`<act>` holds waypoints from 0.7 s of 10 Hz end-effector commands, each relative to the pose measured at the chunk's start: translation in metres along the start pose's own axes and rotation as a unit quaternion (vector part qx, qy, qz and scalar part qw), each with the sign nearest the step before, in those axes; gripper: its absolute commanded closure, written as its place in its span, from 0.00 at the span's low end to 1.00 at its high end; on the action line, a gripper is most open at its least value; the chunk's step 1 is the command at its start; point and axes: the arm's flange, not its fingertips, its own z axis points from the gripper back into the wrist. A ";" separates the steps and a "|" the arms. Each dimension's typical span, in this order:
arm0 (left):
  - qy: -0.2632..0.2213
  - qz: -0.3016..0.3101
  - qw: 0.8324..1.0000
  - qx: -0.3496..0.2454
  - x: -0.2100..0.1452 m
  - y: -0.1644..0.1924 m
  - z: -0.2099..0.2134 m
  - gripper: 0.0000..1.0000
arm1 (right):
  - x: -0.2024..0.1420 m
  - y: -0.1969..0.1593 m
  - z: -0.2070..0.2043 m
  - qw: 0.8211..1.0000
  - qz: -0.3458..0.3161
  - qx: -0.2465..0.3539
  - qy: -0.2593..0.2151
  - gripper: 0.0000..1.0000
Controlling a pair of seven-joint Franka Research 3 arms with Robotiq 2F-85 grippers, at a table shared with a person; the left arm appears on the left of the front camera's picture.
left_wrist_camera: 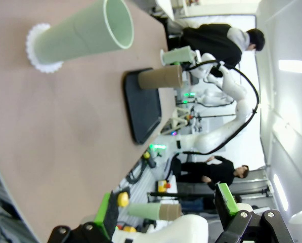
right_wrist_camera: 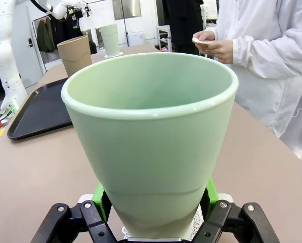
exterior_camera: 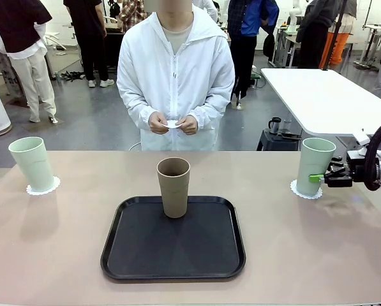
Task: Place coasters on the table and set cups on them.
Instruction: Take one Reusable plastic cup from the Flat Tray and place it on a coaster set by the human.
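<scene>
My right gripper (exterior_camera: 320,178) (right_wrist_camera: 153,205) is shut on a mint green cup (exterior_camera: 316,164) (right_wrist_camera: 151,126) near its base, green pads on both sides. That cup stands upright on a lacy white coaster (exterior_camera: 304,190) (right_wrist_camera: 199,221) at the table's (exterior_camera: 318,248) right side. A second mint cup (exterior_camera: 32,164) (left_wrist_camera: 82,35) stands on its own coaster (exterior_camera: 44,187) (left_wrist_camera: 39,49) at the left. The brown cup (exterior_camera: 173,187) (left_wrist_camera: 161,77) (right_wrist_camera: 75,54) is upright on the black tray. My left gripper (left_wrist_camera: 167,207) hangs open and holds nothing, well away from the left cup.
The black tray (exterior_camera: 145,252) (left_wrist_camera: 143,106) (right_wrist_camera: 39,111) lies at the table's middle front. A person in a white jacket stands at the far edge, both hands (exterior_camera: 173,123) (right_wrist_camera: 211,44) holding a small white coaster. A white table (exterior_camera: 324,95) stands behind at the right.
</scene>
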 end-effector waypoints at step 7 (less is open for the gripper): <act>0.000 0.002 1.000 0.002 -0.001 -0.002 0.001 0.00 | -0.001 -0.013 0.003 1.000 -0.008 0.021 0.003 0.18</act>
